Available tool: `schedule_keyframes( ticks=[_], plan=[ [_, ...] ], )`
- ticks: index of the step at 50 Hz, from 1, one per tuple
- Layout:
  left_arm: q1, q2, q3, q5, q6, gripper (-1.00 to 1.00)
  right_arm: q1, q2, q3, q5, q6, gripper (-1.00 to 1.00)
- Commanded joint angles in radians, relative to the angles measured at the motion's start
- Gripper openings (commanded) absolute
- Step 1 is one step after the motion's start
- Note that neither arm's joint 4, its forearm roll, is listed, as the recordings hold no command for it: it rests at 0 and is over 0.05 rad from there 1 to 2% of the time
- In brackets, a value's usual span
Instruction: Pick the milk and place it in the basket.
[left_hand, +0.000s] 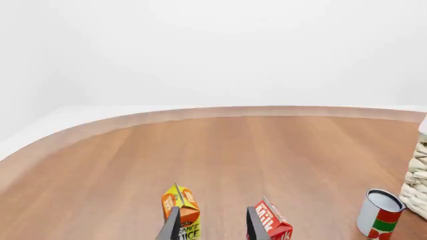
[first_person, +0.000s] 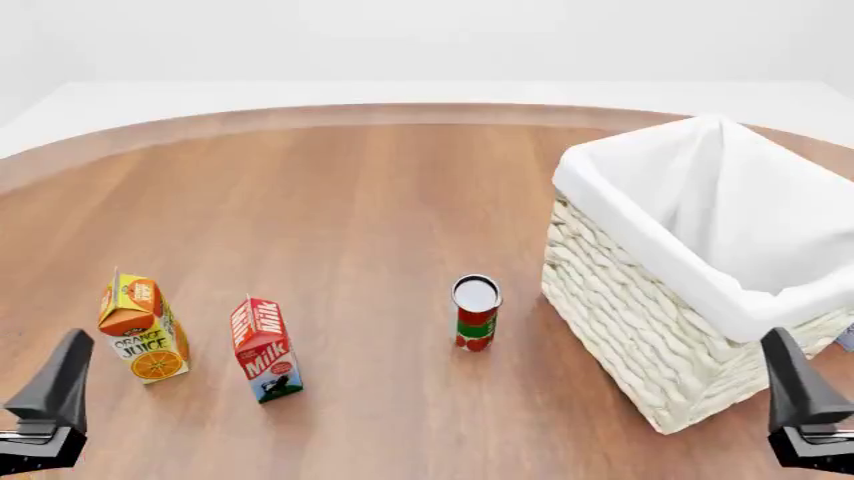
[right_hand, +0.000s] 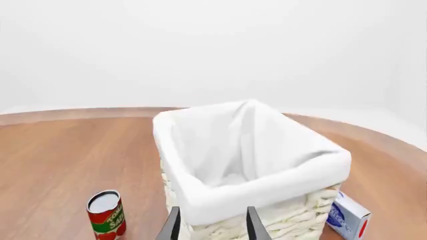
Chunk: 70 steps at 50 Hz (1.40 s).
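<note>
Starting at the left, your left gripper (first_person: 51, 405) hangs low at the near edge of the table (first_person: 374, 190), its fingers parted with nothing between them, so it is free to take a carton. Just ahead of it stands the juice (first_person: 142, 328), upright, and beside that to the right, apart from it, the milk (first_person: 267, 348), also upright with its red top showing. In the left wrist view the fingers frame the gap between the two cartons rather than the milk itself, so I judge you will need to shift right before closing. Further right stands the can (first_person: 475, 312), near the basket (first_person: 641, 330) but not touching. The basket sits open-topped on the right side, well apart from the milk. Your right gripper (first_person: 801, 410) waits at the near right, fingers spread and empty, facing the basket; a small white box (right_hand: 348, 216) lies beside the basket there.
</note>
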<state>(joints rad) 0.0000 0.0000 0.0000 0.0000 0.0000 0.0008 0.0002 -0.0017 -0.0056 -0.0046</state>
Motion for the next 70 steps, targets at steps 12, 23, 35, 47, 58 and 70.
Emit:
schedule_keyframes(
  ticks=[12, 23, 35, 47, 58, 70],
  plan=[
    [0.000, 0.000, 0.000, 0.000, 0.000, 1.00, 0.041, 0.000, -0.109, 0.057, -0.078, 1.00],
    [0.000, 0.000, 0.000, 0.000, 0.000, 1.00, 0.063, 0.000, -0.290, 0.254, -0.045, 1.00],
    [0.000, 0.000, 0.000, 0.000, 0.000, 1.00, 0.196, 0.050, -0.480, 0.440, -0.041, 1.00],
    [0.000, 0.000, 0.000, 0.000, 0.000, 1.00, 0.343, 0.270, -0.680, 0.493, -0.028, 1.00],
    [0.000, 0.000, 0.000, 0.000, 0.000, 1.00, 0.402, 0.435, -0.758, 0.543, 0.087, 1.00],
    [0.000, 0.000, 0.000, 0.000, 0.000, 1.00, 0.505, 0.610, -0.830, 0.543, 0.211, 1.00]
  ],
)
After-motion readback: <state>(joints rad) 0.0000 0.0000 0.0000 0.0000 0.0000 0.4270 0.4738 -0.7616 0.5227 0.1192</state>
